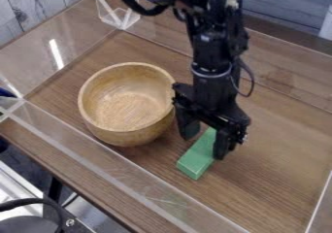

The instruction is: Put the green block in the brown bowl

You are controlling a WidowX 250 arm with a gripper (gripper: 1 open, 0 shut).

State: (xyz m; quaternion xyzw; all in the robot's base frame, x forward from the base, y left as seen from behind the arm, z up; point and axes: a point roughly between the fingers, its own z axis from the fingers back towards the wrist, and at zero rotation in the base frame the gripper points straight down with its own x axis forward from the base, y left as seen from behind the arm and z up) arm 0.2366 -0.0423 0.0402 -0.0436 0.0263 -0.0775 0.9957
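Observation:
The green block (197, 160) lies flat on the wooden table, just right of the brown bowl (127, 103); only its near end shows below the gripper. My gripper (213, 139) has come straight down over the block's far half, open, with one dark finger (191, 126) on the block's left side and the other on its right. Whether the fingers touch the block I cannot tell. The bowl stands upright and holds nothing.
Low clear acrylic walls (78, 148) fence the table on the near-left and far sides. A small clear stand (120, 11) sits at the back left. The arm's black cables hang beside the wrist.

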